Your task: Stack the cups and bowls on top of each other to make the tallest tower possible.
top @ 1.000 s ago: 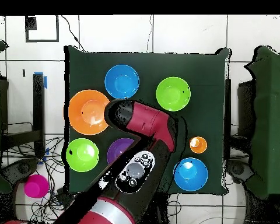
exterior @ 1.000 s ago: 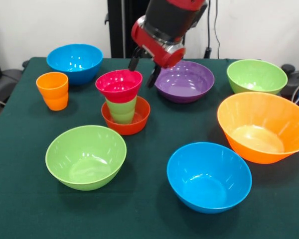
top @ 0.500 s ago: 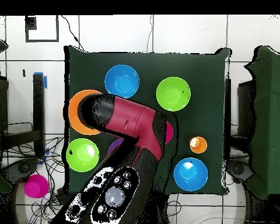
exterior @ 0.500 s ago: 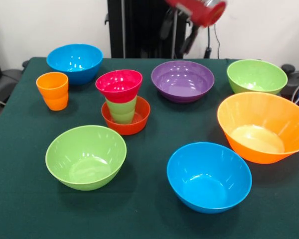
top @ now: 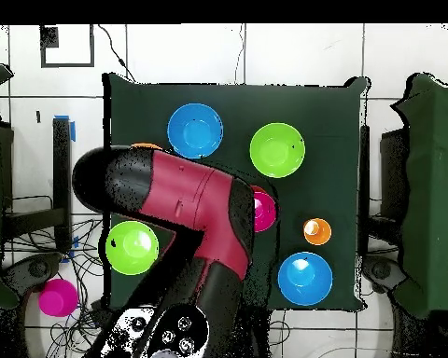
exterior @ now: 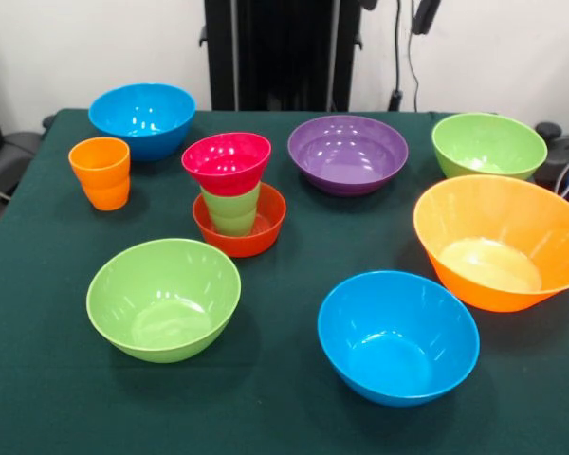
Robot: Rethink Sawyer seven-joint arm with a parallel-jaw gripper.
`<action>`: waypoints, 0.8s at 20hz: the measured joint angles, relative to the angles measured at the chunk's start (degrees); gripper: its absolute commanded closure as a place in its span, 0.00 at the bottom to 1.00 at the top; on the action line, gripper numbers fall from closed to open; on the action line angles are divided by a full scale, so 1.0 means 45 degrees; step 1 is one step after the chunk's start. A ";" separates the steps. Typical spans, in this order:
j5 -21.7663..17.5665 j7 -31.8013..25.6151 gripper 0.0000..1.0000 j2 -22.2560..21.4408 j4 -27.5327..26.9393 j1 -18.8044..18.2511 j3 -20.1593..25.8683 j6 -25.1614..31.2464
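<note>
Closest on the green table [exterior: 284, 422] sit a blue bowl [exterior: 398, 336] and a lime green bowl [exterior: 163, 299]. A bit farther, on the right, is the very big orange bowl [exterior: 501, 242]. In the middle stands the small tower [exterior: 232, 194]: a red-orange bowl [exterior: 256, 237] at the bottom, the light green cup [exterior: 230, 210] inside it, and a pink bowl [exterior: 227, 163] on top. The orange cup [exterior: 100, 172] stands alone to the left. At the back are another blue bowl [exterior: 142, 118], a purple bowl [exterior: 348, 154] and a second lime green bowl [exterior: 488, 145]. From above, the big red arm [top: 186, 200] covers part of the table. The gripper is open.
</note>
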 measured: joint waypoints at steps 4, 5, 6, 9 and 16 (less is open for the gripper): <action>0.0011 0.0000 0.00 -0.0629 0.0678 -0.0989 0.1107 -0.2630; 0.0008 0.0000 0.00 -0.0704 0.0815 -0.1210 0.1321 -0.3142; 0.0005 0.0000 0.00 -0.0782 0.1025 -0.1548 0.1629 -0.3875; 0.0000 0.0000 0.00 -0.0860 0.1413 -0.2173 0.2175 -0.5137; -0.0589 0.0000 0.00 -0.0975 0.2317 -0.3409 0.3327 -0.6981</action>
